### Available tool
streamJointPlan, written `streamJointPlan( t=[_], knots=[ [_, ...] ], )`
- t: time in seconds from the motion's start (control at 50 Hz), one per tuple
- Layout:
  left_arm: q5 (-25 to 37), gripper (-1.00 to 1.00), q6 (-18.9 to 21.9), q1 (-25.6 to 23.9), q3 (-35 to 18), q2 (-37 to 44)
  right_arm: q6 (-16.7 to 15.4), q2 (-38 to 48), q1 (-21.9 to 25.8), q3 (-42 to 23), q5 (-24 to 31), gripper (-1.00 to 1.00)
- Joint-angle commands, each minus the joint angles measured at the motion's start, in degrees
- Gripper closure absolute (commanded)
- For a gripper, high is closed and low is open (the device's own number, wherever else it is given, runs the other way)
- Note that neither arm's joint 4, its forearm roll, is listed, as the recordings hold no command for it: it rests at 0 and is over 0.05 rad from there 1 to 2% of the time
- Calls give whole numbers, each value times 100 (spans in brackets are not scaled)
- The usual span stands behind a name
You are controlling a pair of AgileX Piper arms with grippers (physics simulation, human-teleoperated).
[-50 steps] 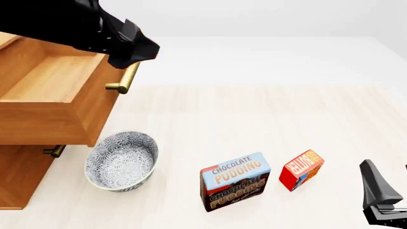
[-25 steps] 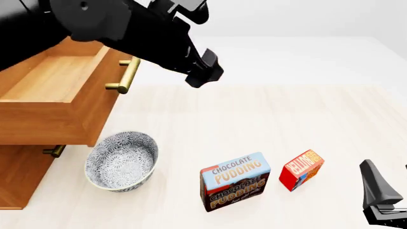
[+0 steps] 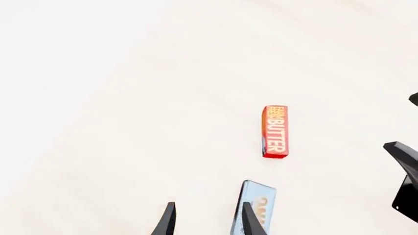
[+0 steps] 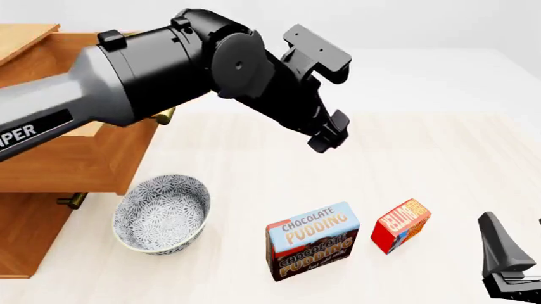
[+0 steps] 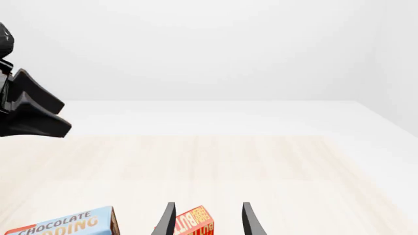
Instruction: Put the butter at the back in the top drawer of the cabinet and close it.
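The cabinet (image 4: 34, 190) stands at the far left of the desk (image 4: 406, 158), its top drawer (image 4: 76, 152) pulled out and open. The left arm reaches across from the left, high above the desk middle, its gripper (image 4: 328, 134) empty with jaws narrowly parted. A patterned bowl (image 4: 161, 214) sits just right of the cabinet's lower front. Right of the bowl stands the Chocolate Pudding box (image 4: 313, 240), and the butter (image 4: 401, 225) stands just beside it on the right, apart from it, near the desk's front edge. The right gripper (image 4: 507, 266) hovers low at the near right, empty, its jaws narrowly parted with the butter ahead of them.
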Motion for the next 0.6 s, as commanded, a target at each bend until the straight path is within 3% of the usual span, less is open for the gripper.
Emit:
streamJointPlan(
  t=[0.02, 0.6],
  knots=[
    [31, -100, -117, -233, -269, 564, 0, 0, 0, 0, 0, -100],
    [399, -100, -114, -558, -1423, 1557, 0, 0, 0, 0, 0, -100]
  ],
)
